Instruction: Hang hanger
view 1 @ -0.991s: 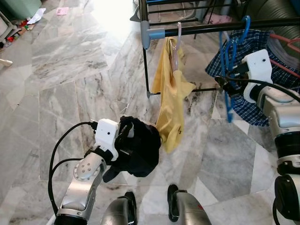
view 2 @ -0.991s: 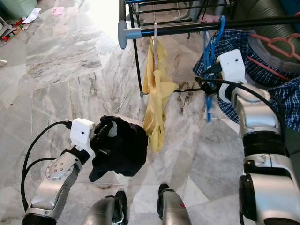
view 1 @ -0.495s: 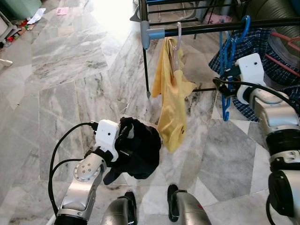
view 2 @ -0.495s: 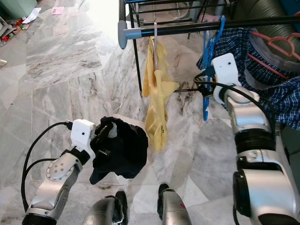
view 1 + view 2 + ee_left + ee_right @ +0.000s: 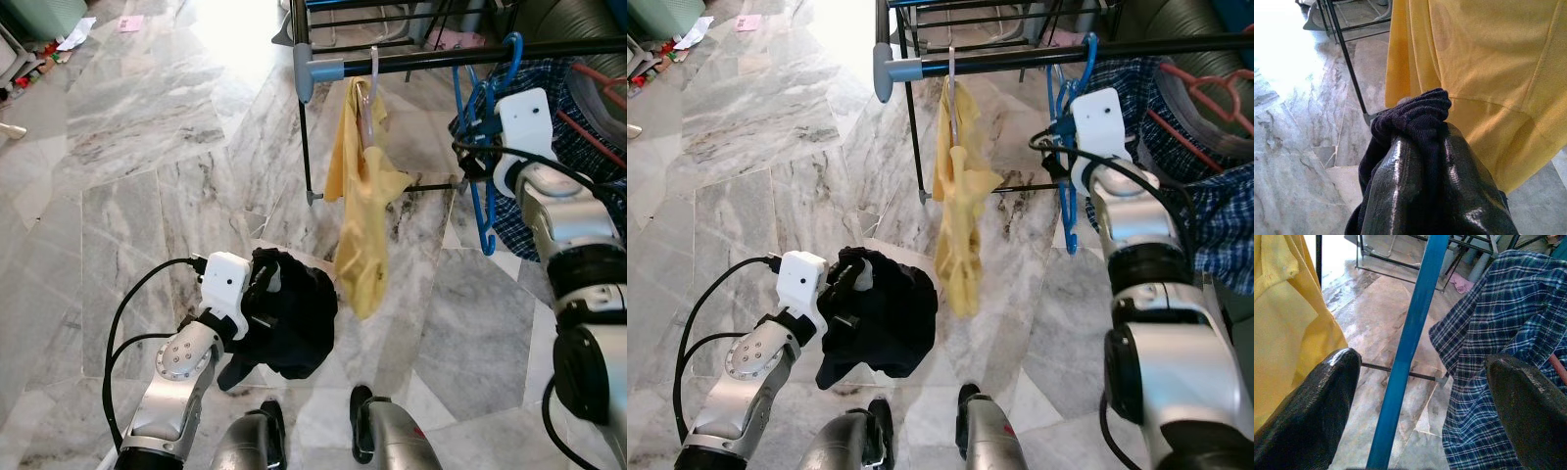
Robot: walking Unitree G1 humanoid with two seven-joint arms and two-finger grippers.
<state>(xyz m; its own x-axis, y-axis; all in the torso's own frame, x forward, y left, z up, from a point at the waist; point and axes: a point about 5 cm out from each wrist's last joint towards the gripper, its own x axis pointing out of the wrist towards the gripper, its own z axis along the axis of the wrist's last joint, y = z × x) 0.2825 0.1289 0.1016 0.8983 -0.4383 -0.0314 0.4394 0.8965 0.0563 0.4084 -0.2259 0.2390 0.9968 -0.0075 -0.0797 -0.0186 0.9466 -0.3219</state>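
Blue hanger: hooked over the black rail, hanging between the yellow shirt and plaid shirt
Right gripper: fingers spread wide, the hanger's bar between them
Left gripper: clamped on a dark garment, low over the marble floor

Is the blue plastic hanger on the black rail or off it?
On: the blue plastic hanger's hook curls over the black rail, with the open right gripper around it.

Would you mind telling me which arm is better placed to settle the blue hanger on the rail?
The right. Its gripper is up at the rail, jaws open around the blue hanger. The left gripper sits low, shut on the dark garment.
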